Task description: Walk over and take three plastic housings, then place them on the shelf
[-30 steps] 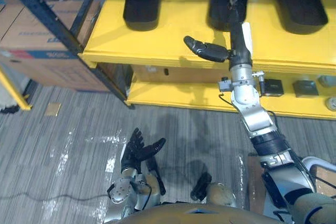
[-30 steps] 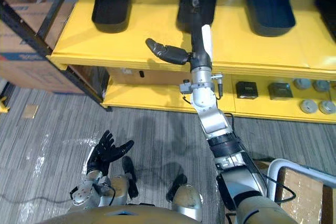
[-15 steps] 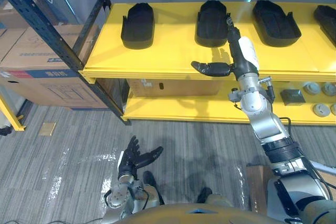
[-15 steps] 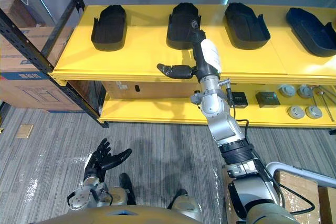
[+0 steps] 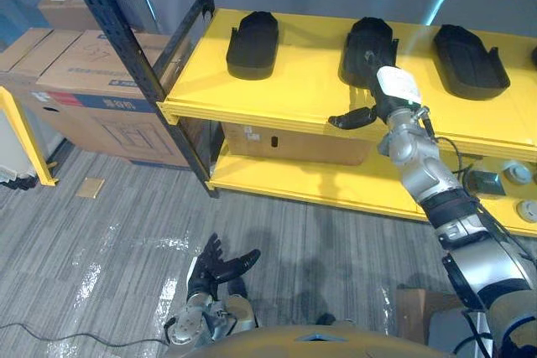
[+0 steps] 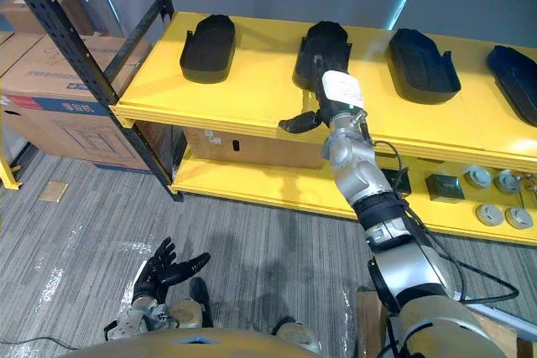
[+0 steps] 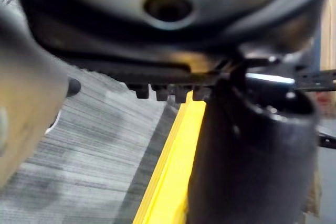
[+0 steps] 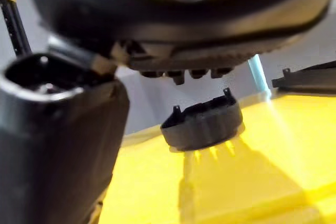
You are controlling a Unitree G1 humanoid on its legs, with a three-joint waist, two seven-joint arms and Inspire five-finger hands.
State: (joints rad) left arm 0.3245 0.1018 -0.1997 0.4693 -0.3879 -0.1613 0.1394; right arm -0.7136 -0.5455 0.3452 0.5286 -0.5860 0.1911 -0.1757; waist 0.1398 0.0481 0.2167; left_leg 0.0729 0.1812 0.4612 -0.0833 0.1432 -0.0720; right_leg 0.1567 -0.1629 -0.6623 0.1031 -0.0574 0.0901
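Three black plastic housings lie in a row on the yellow shelf [image 5: 285, 85]: left [image 5: 254, 33], middle [image 5: 369, 39] and right [image 5: 470, 60]. My right hand [image 5: 375, 96] reaches over the shelf's front edge. Its straight fingers are at the near end of the middle housing and its thumb [image 5: 348, 117] sticks out sideways, holding nothing. The right wrist view looks past short fingertips to one housing [image 8: 202, 124] resting on the yellow surface. My left hand [image 5: 220, 264] hangs low over the grey floor, open and bare.
A fourth housing [image 6: 516, 69] lies at the shelf's far right. The lower yellow shelf [image 6: 277, 186] carries small metal parts [image 6: 487, 178]. A dark rack upright [image 5: 126, 31] and cardboard boxes [image 5: 92, 81] stand on the left.
The whole view has shifted as the camera moved. My right hand has drawn back from on top of the middle housing to its near end. The housing stays on the shelf.
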